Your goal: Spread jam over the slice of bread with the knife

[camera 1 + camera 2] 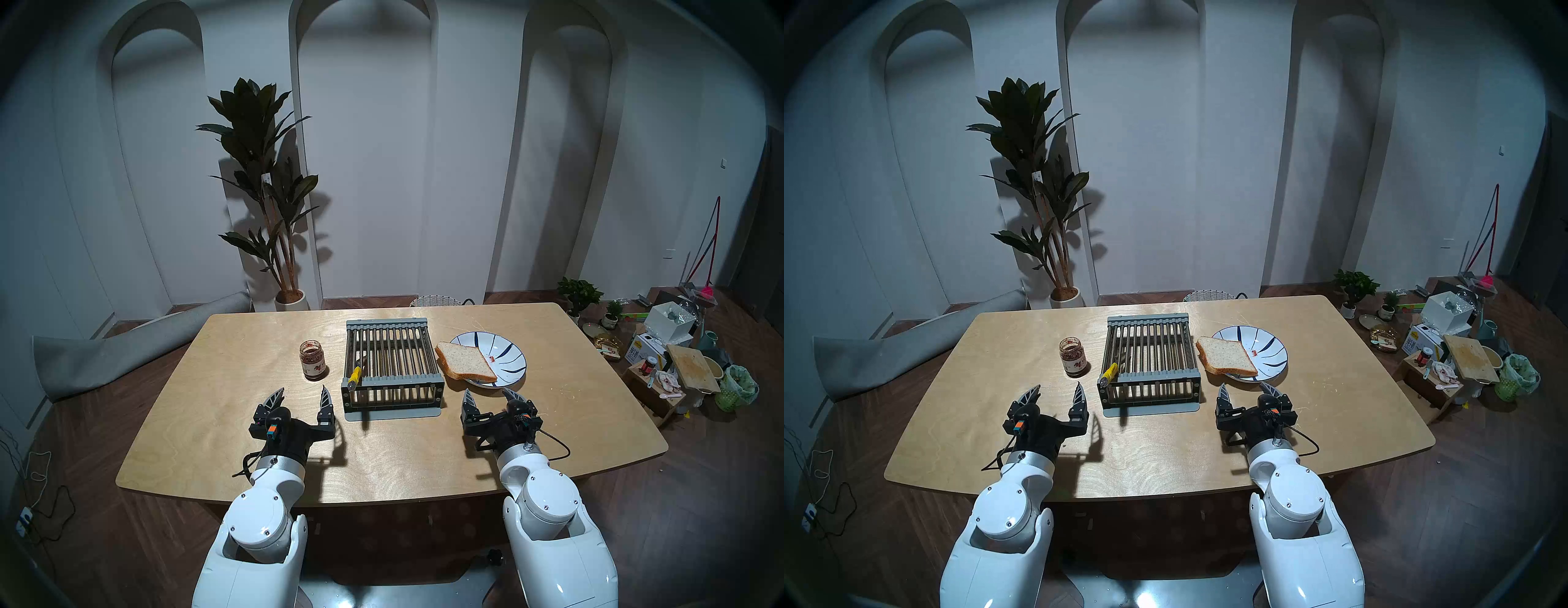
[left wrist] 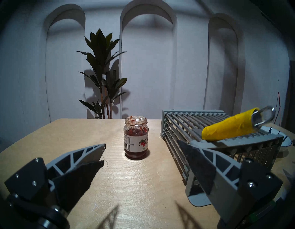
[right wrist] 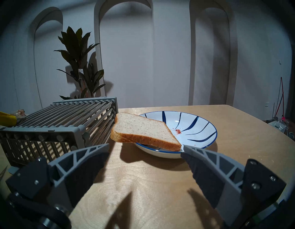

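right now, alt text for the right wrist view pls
A slice of bread lies tilted on the near-left rim of a blue-striped white plate, overhanging the wooden table. The open right gripper frames it; a grey rack stands left.

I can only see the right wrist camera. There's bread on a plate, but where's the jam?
Observer: The jam jar stands left of the grey rack, with its lid off.
Operator: Is the other hand holding anything?
Observer: No. The left hand is open and empty, and hovers short of the jar.
Operator: What's the yellow thing at the edge of my picture?
Observer: That's the handle of the knife. It lies on the rack's near left corner, and its blade points away from the robot.
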Action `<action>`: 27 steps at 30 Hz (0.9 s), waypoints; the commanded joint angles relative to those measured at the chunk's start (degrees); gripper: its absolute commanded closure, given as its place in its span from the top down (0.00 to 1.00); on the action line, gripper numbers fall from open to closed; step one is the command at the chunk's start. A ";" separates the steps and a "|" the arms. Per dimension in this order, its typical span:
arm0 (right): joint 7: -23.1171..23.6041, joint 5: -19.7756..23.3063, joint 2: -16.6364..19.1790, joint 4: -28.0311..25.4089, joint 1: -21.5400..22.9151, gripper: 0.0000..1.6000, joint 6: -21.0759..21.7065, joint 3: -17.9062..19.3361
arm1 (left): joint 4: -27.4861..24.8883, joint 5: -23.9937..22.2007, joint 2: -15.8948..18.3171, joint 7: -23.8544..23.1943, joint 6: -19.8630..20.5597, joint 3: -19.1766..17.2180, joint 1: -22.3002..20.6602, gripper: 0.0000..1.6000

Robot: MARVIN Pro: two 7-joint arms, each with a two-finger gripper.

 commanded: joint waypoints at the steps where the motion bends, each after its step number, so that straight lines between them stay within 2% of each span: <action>1: 2.34 1.63 1.82 -1.00 1.93 1.00 -0.12 1.55 | -4.88 -2.31 1.11 2.55 -7.23 3.85 7.03 1.00; 6: 3.40 3.89 1.78 -0.74 3.52 1.00 0.09 3.12 | -6.23 -1.60 3.71 7.21 -10.50 7.11 10.69 1.00; 8: 4.38 4.99 2.21 -0.77 4.04 1.00 0.48 3.70 | -6.04 -2.35 4.66 9.00 -12.36 8.06 11.06 1.00; 14: 5.10 7.24 2.75 -0.38 5.10 1.00 0.97 5.93 | -5.95 -0.12 6.86 13.83 -17.80 10.17 10.96 1.00; 19: 5.51 8.78 3.26 0.28 6.58 1.00 1.69 7.82 | -2.91 1.43 7.66 13.97 -21.07 12.13 6.98 1.00; 22: 5.40 9.39 3.32 0.48 7.29 1.00 1.95 8.81 | -0.99 1.98 7.68 13.43 -20.41 13.37 3.34 1.00; 23: 5.36 9.48 3.38 0.49 7.43 1.00 2.00 9.05 | -1.67 2.05 7.16 12.55 -19.93 13.02 3.96 1.00; 27: 5.43 10.37 3.55 0.55 7.99 1.00 2.23 10.35 | 0.12 2.42 6.88 11.73 -18.91 14.03 0.57 1.00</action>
